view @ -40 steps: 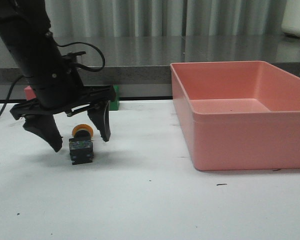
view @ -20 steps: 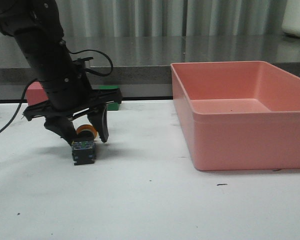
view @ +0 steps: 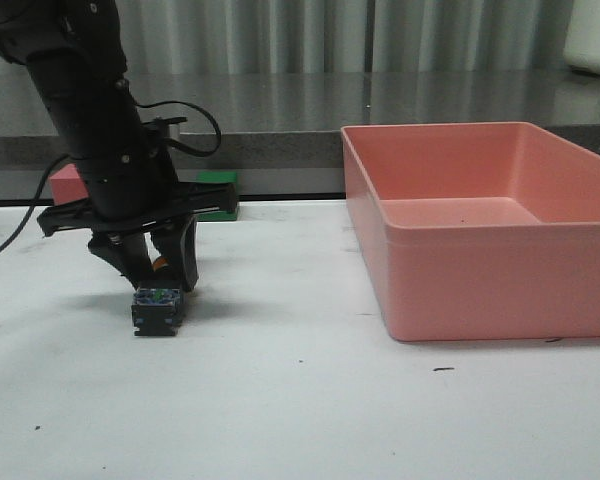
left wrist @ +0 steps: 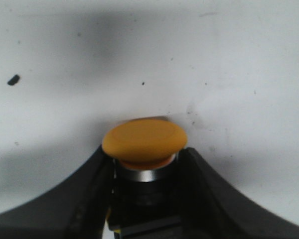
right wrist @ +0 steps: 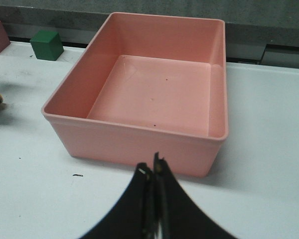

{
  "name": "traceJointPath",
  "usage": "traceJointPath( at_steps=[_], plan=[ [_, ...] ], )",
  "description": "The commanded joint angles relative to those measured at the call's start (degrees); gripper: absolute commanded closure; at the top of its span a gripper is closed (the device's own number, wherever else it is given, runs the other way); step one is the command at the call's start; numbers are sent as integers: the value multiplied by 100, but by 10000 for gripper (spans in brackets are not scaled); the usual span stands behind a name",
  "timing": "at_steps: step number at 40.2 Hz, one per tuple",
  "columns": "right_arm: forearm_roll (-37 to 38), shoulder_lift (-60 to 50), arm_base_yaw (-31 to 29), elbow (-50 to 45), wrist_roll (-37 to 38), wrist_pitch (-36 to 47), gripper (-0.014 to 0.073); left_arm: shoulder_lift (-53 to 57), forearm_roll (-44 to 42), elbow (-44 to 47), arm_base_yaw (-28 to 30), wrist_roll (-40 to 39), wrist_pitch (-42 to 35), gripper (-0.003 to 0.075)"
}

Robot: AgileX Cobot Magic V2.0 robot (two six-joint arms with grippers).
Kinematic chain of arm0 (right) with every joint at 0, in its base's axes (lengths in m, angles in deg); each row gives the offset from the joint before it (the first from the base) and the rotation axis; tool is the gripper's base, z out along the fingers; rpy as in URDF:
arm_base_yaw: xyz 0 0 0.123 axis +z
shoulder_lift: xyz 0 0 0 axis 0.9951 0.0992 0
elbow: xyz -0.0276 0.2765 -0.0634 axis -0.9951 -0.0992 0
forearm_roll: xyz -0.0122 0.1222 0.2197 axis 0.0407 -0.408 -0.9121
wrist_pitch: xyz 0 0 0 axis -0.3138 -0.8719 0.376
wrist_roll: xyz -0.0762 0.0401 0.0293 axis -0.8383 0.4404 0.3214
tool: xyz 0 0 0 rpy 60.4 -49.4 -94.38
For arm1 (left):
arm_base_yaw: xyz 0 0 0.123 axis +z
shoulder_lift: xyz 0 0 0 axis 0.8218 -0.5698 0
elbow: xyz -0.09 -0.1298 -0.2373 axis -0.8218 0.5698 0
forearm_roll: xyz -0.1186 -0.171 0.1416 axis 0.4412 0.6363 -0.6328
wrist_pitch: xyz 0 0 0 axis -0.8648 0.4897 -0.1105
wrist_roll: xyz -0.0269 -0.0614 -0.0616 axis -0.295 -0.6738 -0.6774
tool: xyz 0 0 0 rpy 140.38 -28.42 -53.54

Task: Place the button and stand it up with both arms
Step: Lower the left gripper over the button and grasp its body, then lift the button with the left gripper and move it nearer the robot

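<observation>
Fingers [view: 185, 258] of left gripper [view: 158, 268] clamped on button [view: 156, 305], near counter's left edge, base toward front edge. Bin [view: 480, 225] at right; green cube [view: 216, 190], pink cube [view: 68, 183] at back.
Left wrist: pads [left wrist: 97, 172] pinch button body under yellow cap.
Right wrist: right gripper [right wrist: 153, 172] tips together, over bin's near wall, holds nothing.

The button [left wrist: 144, 141] has a smooth, matt yellow plastic cap over a shiny metal ring. The left pincer [left wrist: 144, 199] looks like matt black plastic. The table [view: 300, 410] is matt white and scuffed with dark specks. The pink bin [right wrist: 154, 94] is smooth plastic with a slight sheen.
</observation>
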Motion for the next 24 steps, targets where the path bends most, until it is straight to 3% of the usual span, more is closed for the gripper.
traceJointPath(
  at_steps=[1, 8, 24],
  plan=[
    [40, 36, -28, 156, -55, 428, 662, 515, -100, -183, -14, 100, -77, 556],
    [40, 36, -28, 156, -55, 428, 662, 1384, -513, 770, -112, 97, -1219, 556],
    [40, 36, -28, 156, -55, 428, 662, 4131, -1143, 4684, 188, 97, -6386, 556]
  ],
)
